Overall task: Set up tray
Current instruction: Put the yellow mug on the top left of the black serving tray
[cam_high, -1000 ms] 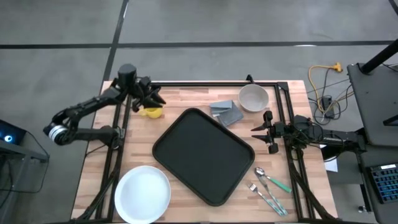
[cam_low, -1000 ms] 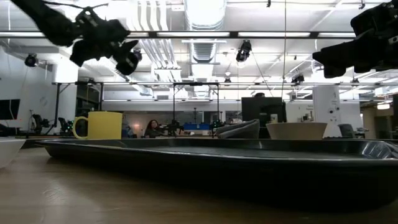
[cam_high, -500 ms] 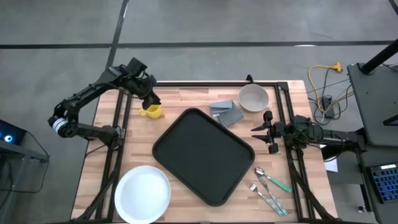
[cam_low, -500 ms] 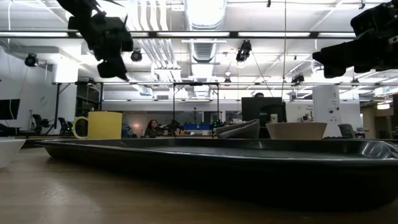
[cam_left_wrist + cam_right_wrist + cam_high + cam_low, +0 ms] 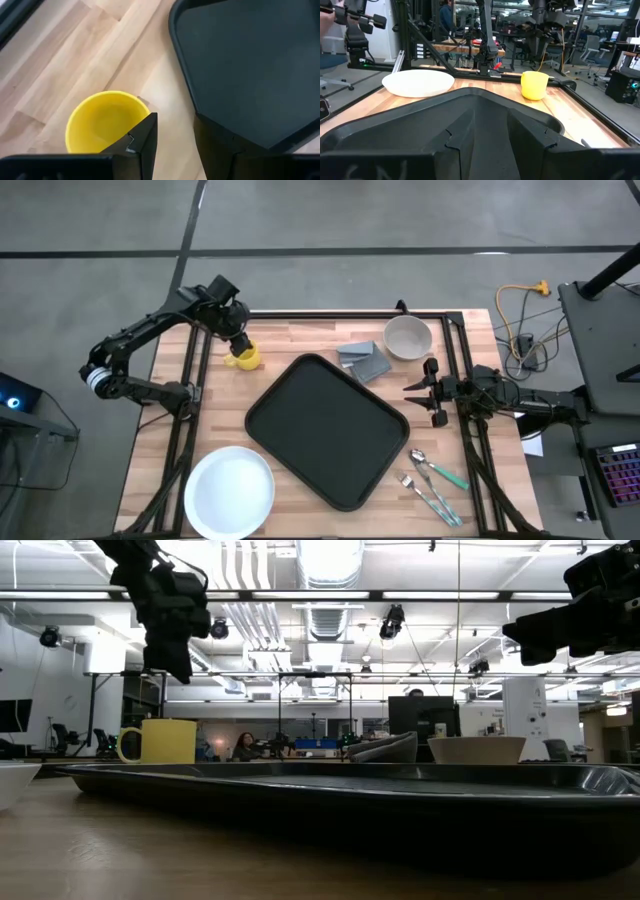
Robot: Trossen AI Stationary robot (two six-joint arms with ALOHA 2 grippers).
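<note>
The black tray (image 5: 325, 430) lies flat mid-table, turned at a slant; it also shows as tray (image 5: 250, 60). A yellow mug (image 5: 243, 359) stands upright on the wood near the far left corner, just off the tray. My left gripper (image 5: 238, 343) hangs above the mug (image 5: 102, 122), pointing down. It is open and holds nothing, one finger over the mug's rim and the other toward the tray. My right gripper (image 5: 408, 392) waits level at the table's right edge, partly open and empty, pointing across the tray (image 5: 370, 125).
A white plate (image 5: 229, 491) sits at the near left corner. A pale bowl (image 5: 407, 337) and a folded grey cloth (image 5: 365, 360) lie at the far right. Cutlery (image 5: 435, 480) lies near right of the tray. Black frame bars run along the table's far, left and right edges.
My left gripper has tipped from slanting toward the table's right to pointing steeply down. It has then come down closer to the yellow mug. The mug, the tray and my right arm have kept still.
</note>
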